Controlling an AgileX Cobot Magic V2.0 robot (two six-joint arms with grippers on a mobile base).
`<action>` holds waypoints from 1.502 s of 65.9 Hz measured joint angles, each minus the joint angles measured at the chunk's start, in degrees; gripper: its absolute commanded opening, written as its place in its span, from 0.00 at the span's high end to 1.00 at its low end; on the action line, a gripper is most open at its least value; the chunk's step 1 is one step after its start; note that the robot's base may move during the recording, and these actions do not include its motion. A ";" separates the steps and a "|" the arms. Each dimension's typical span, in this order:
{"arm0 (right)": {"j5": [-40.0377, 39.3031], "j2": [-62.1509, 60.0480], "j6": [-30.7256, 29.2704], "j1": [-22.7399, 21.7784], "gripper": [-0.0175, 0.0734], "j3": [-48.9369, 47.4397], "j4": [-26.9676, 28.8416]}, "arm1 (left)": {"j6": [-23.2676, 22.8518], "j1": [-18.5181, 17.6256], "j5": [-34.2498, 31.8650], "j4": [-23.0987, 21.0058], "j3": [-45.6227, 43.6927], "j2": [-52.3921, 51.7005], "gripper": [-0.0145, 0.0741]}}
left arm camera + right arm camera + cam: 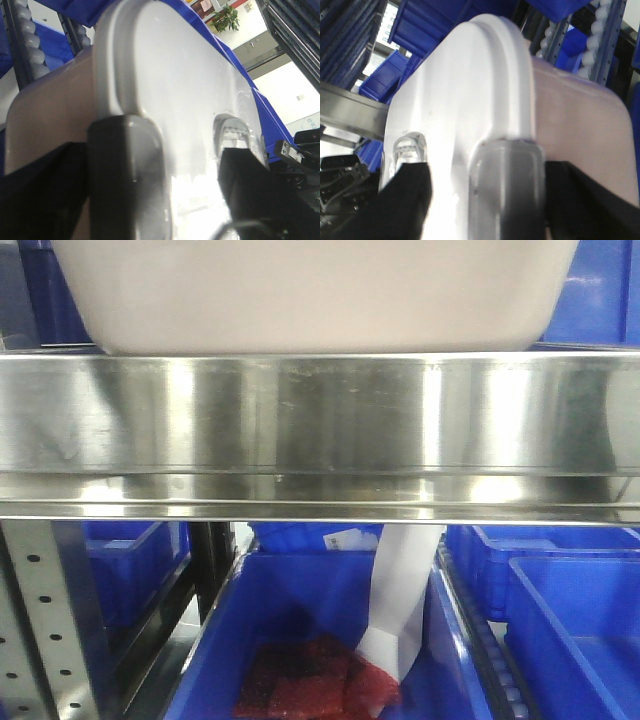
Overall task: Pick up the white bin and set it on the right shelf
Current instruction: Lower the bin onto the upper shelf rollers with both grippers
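White bin point(310, 300) is held at right shelf's front edge, above blue bins point(330, 640). Our left hand point(182, 170) clamps bin's lid rim; our right hand point(465, 185) clamps opposite rim. Both grasping bin.

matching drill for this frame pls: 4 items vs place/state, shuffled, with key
Items
1. white bin
2. right shelf
3. blue bin
4. left gripper

Places/states
A. below the steel lip, red packets inside
B. clamped over the lid edge
C. held up at the front edge of the steel rack, base visible
D. shiny reflective front lip across the front view

Pairs: 1-C, 2-D, 3-A, 4-B
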 measured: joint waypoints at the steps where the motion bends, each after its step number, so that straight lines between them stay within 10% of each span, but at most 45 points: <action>1: -0.02 0.00 0.00 0.00 0.13 0.00 -0.16 | 0.00 -0.12 0.00 0.13 0.00 0.00 0.32; 46: -5.14 0.29 0.11 -7.48 0.13 -0.03 -3.02 | -0.46 -0.36 -8.95 5.34 0.00 0.00 0.33; 63: -3.54 0.29 0.11 -9.77 0.15 -0.03 -5.47 | -0.46 -0.36 -11.70 8.07 0.00 0.00 0.56; 75: -1.66 0.29 0.11 -9.77 0.55 -0.03 -8.96 | -0.46 -0.36 -11.70 8.06 0.00 0.00 0.97; 80: -0.79 0.29 0.11 -9.77 0.75 -0.03 -10.23 | -0.46 -0.36 -11.70 8.18 0.00 0.00 0.96; 99: -1.68 0.29 0.11 -9.82 0.75 -0.03 -11.08 | -0.46 -0.36 -12.92 8.18 0.00 0.00 0.97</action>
